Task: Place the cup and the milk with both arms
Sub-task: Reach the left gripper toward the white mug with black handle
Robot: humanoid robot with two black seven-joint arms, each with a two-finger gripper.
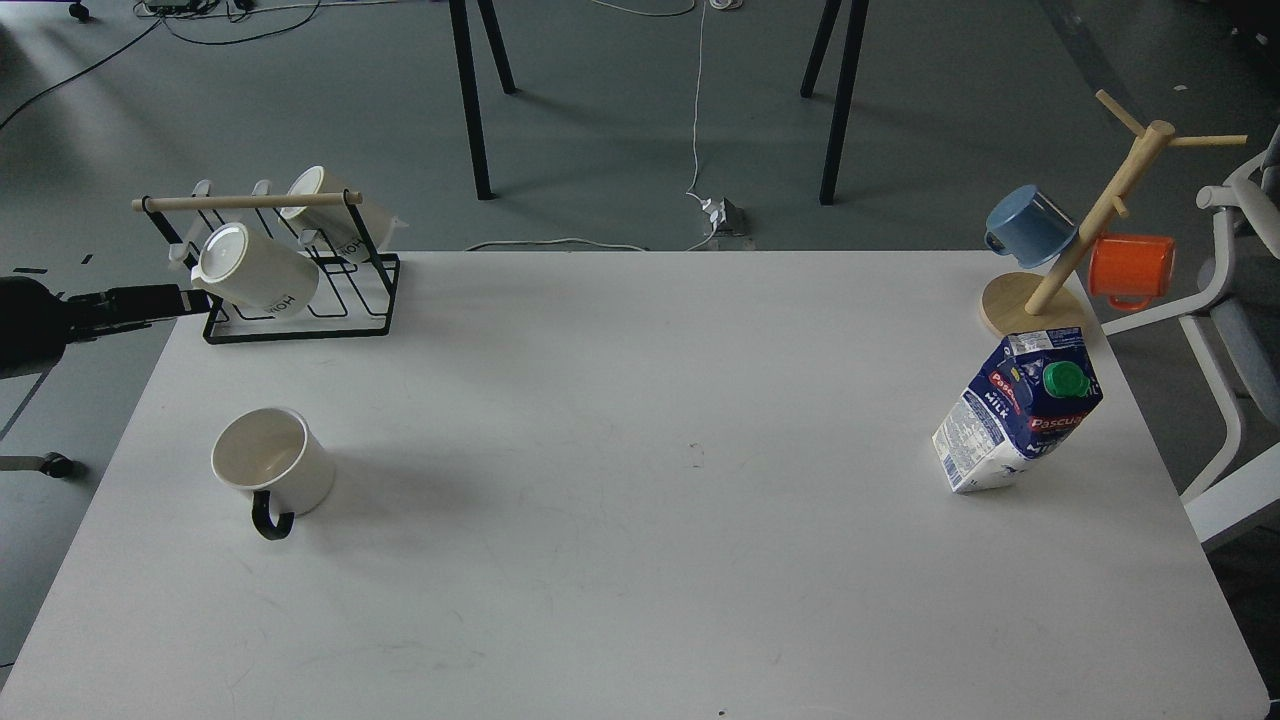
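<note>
The cup [272, 468], cream-white with a black loop handle facing me, stands upright on the white table [640, 480] at the left. The milk [1020, 410], a dark blue and white carton with a green cap, stands at the right and looks tilted to the right. My left gripper [195, 298] is a thin dark shape at the far left, off the table's left edge by the wire rack, well behind the cup and apart from it. Its fingers cannot be told apart. My right arm is out of view.
A black wire rack [300, 320] with a wooden bar holds two cream lettered mugs at the back left. A wooden mug tree [1035, 300] with a blue mug [1030, 225] and an orange mug [1132, 268] stands just behind the milk. A white chair [1240, 330] is at the right edge.
</note>
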